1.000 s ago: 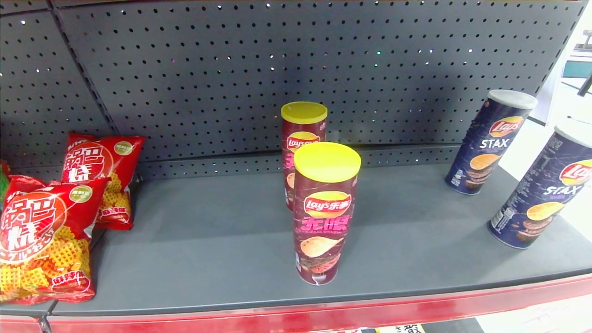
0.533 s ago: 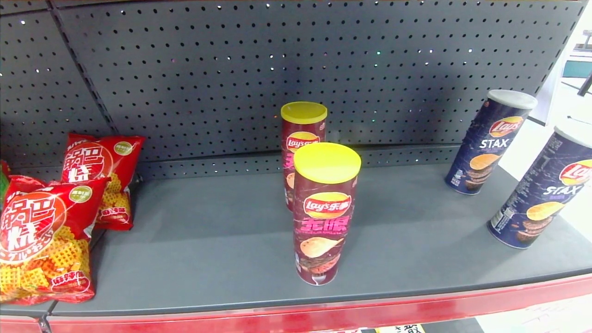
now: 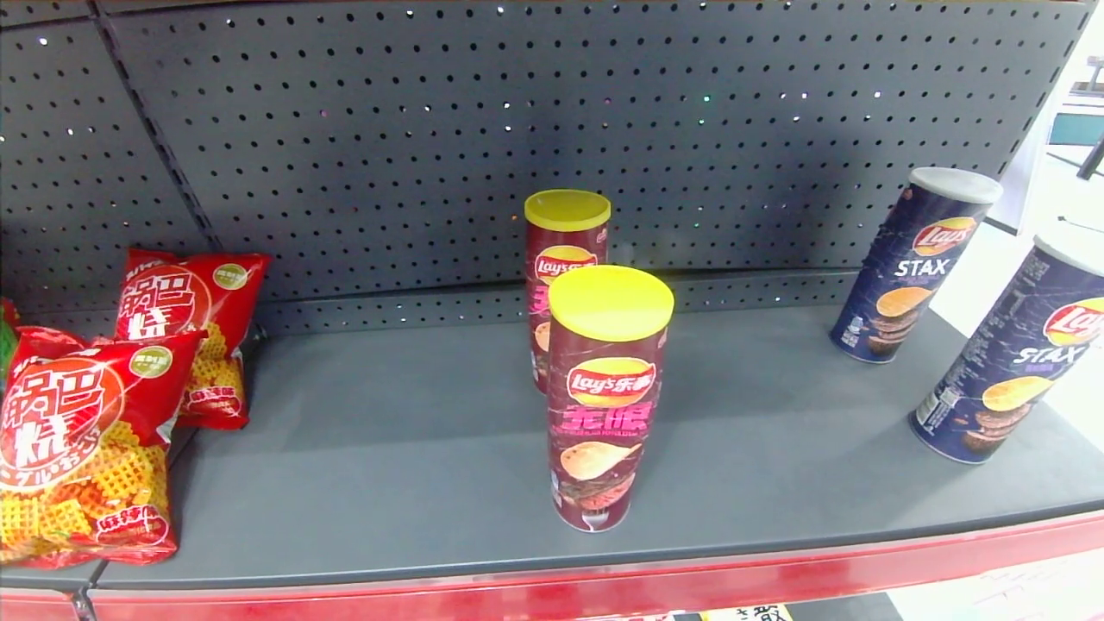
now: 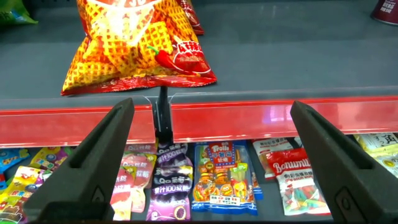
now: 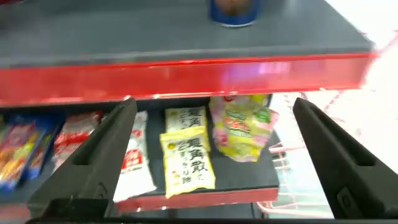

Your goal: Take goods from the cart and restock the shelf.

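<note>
Left claw gapes wide, holding nothing, before the red shelf edge; my right claw the same.

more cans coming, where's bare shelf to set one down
Widest bare patch of the grey shelf: between the red snack bags and the two maroon yellow-lidded cans. Another between those cans and the two navy grey-lidded cans. Crowded at the far left.

a grey shelf with a red front edge and a perforated back panel. at left, a near snack bag overlaps a far snack bag. mid-shelf, a front maroon can stands before a rear maroon can, both yellow-lidded. at right stand a far blue can and a near blue can.
</note>
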Controlling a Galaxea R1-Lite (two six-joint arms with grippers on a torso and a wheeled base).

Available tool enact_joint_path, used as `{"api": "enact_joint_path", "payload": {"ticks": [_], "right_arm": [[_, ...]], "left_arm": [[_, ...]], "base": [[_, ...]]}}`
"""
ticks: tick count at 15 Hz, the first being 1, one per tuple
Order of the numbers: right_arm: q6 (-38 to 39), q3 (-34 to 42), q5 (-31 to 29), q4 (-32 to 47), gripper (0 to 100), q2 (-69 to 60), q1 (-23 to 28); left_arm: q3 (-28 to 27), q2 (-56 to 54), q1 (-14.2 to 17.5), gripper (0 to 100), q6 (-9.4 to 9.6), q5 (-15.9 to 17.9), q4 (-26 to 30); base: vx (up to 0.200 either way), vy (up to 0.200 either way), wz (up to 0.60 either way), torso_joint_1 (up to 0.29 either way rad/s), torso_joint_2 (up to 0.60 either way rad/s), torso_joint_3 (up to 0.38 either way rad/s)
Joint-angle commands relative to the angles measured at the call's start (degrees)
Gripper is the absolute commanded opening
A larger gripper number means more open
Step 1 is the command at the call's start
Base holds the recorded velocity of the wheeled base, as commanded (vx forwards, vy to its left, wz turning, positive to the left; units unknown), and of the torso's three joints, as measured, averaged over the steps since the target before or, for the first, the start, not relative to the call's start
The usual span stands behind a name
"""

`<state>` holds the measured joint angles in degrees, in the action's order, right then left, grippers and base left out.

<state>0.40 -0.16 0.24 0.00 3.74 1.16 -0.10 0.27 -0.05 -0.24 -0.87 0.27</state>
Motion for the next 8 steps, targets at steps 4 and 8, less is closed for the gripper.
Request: {"api": "enact_joint_path", "payload": {"ticks": [4, 8], "right_arm": [[-0.23, 0.07, -1.74, 0.53, 100, -3.65, -1.16], [-1.19, -0.02, -0.33, 0.44, 100, -3.65, -1.07]], "left_arm": [[0.01, 0.08, 0.05, 100, -0.02, -0.01, 0.0], [0.01, 0.0, 0.05, 100, -0.02, -0.01, 0.0]], "base": [[0.0, 0.0, 0.0, 0.0, 0.0, 0.0], [0.0, 0.0, 0.0, 0.0, 0.0, 0.0]]}}
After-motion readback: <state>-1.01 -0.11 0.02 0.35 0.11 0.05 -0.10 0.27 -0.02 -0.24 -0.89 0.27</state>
